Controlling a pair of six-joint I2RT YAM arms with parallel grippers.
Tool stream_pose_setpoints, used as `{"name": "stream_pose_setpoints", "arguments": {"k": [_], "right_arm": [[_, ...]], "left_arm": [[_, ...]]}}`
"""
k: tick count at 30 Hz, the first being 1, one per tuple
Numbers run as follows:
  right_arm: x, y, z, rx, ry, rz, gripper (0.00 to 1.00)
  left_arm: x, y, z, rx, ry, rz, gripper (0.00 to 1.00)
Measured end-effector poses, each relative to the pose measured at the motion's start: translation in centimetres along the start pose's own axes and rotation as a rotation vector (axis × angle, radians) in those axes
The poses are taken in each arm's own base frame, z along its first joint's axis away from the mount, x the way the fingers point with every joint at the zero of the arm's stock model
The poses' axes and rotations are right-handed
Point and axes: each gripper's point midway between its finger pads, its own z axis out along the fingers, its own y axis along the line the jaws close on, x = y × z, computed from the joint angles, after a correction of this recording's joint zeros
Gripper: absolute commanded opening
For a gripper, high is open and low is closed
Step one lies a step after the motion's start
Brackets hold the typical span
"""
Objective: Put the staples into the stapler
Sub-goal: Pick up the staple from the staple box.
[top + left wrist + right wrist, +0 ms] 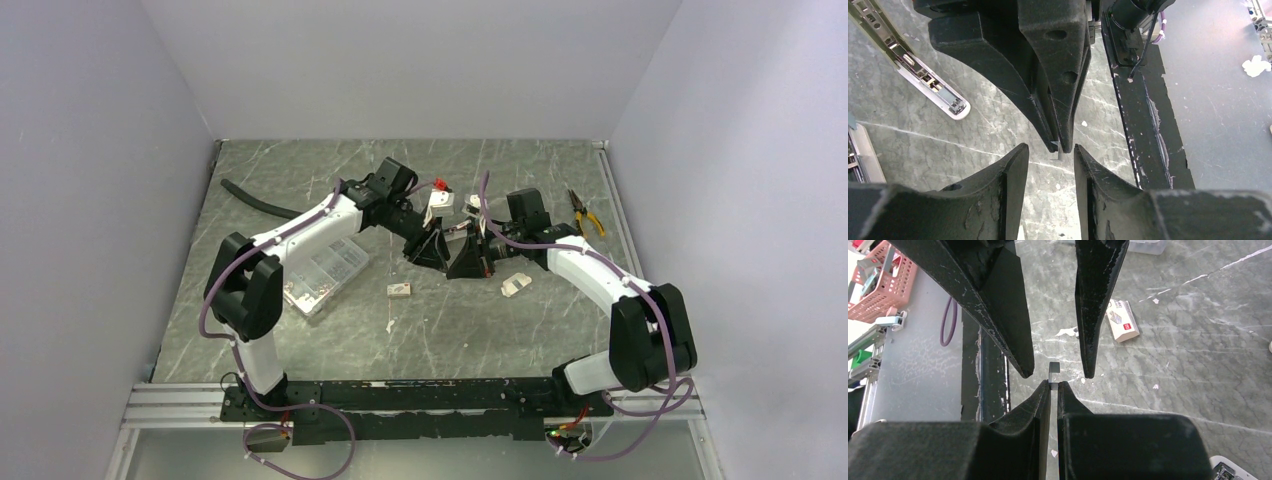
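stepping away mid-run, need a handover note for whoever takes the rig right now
Right gripper: shut on a staple strip, held over the table.
Left gripper: open, fingers either side of that strip, not gripping it.
Box: lying on the table, off to one side.
Stapler: lying open on the table.
Done: strip picked up, stapler opened.
Left: set the strip in the stapler, then close it.

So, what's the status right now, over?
Right gripper shut on a small metal strip. Left gripper open around it. Staple box on table, open stapler apart. Nothing blocking.
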Motion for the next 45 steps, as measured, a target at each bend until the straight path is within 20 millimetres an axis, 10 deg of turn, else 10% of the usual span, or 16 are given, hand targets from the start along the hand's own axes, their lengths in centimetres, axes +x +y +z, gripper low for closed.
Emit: {"name": "stream_pose_setpoints", "arguments": {"k": [34, 45], "right_arm": [[0.3, -0.3, 0.1, 0.026, 0.016, -0.006, 0.01], [0.2, -0.6, 0.0, 0.039, 0.015, -0.017, 0.32]], "left_arm": [[1.6, -0.1, 0.8, 0.029, 0.041, -0.060, 0.15], [1.3, 0.0, 0.4, 0.032, 0.024, -0.092, 0.03]]}}
